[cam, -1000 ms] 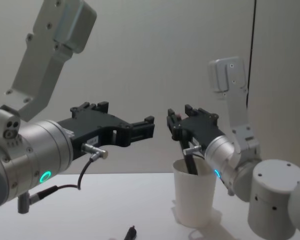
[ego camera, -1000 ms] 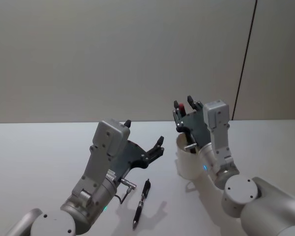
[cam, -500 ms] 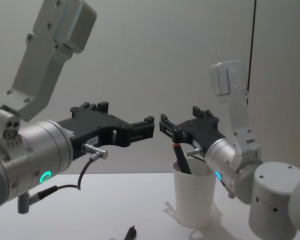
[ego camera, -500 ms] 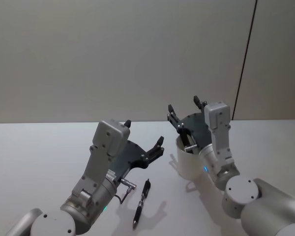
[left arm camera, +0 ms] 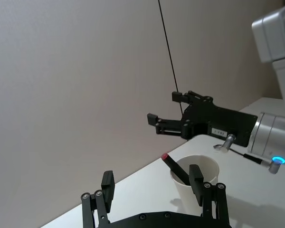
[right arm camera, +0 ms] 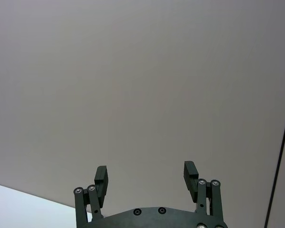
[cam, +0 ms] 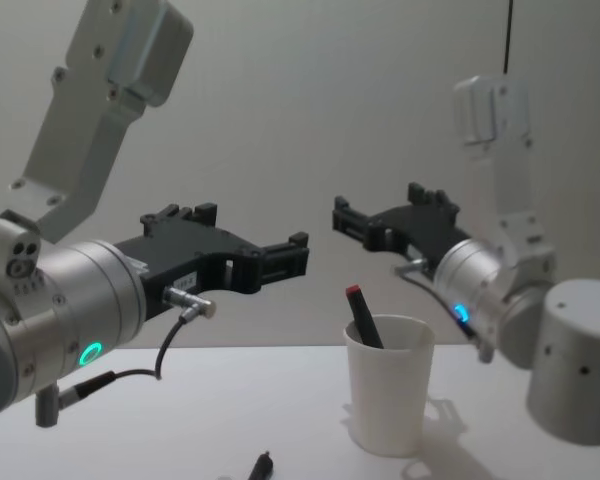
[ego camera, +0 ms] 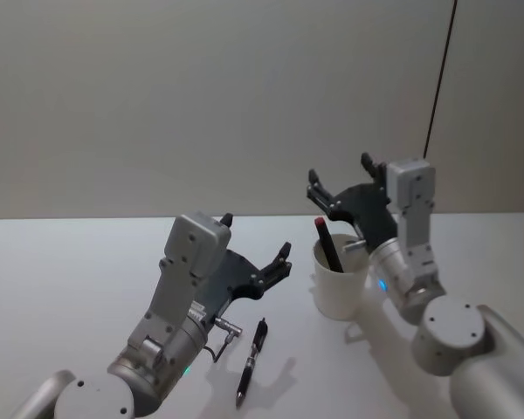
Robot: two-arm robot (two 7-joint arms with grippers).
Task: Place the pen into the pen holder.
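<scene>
The pen holder (ego camera: 341, 284), a white paper cup, stands upright on the table. A dark pen (ego camera: 328, 246) with a red end leans inside it, also seen in the chest view (cam: 363, 318) and in the left wrist view (left arm camera: 173, 166). My right gripper (ego camera: 339, 175) hangs open above and just behind the cup, holding nothing (right arm camera: 145, 171). A second black pen (ego camera: 251, 360) lies on the table in front of my left arm. My left gripper (ego camera: 257, 236) hovers open to the left of the cup, above that pen.
The white table (ego camera: 70, 279) stretches out to the left and behind the cup. A plain wall stands behind it, with a thin dark vertical cable (ego camera: 437, 96) running down at the right.
My right gripper was shut on the red-ended pen over the cup. It opened, left the pen in the cup, and drew up and to the right. The left arm has not moved.
</scene>
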